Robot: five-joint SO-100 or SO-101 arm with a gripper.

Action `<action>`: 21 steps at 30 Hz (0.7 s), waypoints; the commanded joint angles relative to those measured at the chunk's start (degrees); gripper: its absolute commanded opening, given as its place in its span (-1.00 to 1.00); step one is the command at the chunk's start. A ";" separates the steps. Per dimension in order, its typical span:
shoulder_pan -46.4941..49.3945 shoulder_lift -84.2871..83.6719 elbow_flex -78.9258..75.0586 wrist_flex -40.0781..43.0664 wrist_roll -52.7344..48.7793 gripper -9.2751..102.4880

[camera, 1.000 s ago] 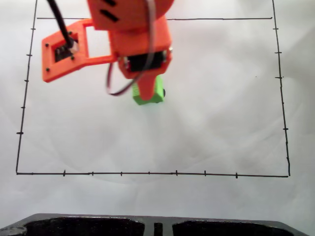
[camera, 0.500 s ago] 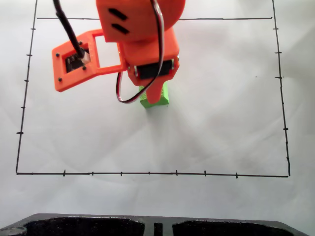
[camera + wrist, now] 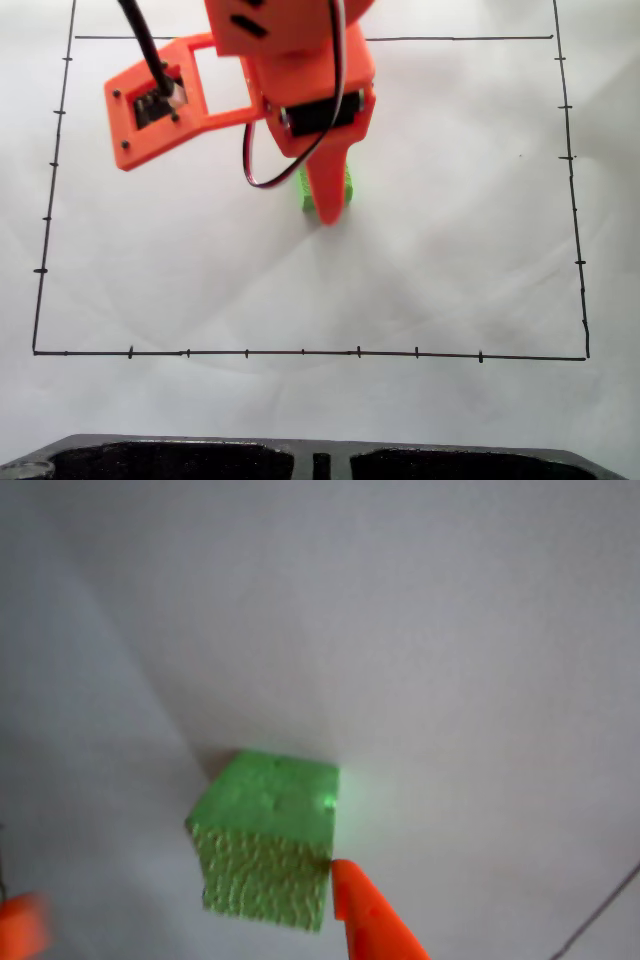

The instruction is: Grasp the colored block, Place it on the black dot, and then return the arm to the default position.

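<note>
In the fixed view the orange arm [image 3: 300,70] is seen shifted slightly right and higher than half a second ago, and its tapered finger [image 3: 328,195], reaching lower, now covers most of the colored block [image 3: 346,188], of which only thin green slivers are left visible at the finger's left and right edges. A second ago much more of the block was exposed below the finger, and a dark spot was visible at its right edge; that spot is now hidden. The rectangular bracket [image 3: 160,100] with its black wire has been carried slightly to the right along with the arm.

In the wrist view the block [image 3: 268,845] is shown resting on the white paper [image 3: 450,630], with one orange fingertip [image 3: 365,915] touching its lower right corner and a blurred orange part at the left edge standing apart from it. The tool [image 3: 190,925] is held apart, with the block lying between its two sides, unclamped. The paper's drawn black border [image 3: 300,352] is unchanged.
</note>
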 commanded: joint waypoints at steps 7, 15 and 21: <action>0.53 19.25 -0.62 8.44 -5.71 0.00; 8.09 39.90 -0.53 18.19 -9.93 -0.11; 14.77 54.93 4.31 22.32 -13.18 -0.24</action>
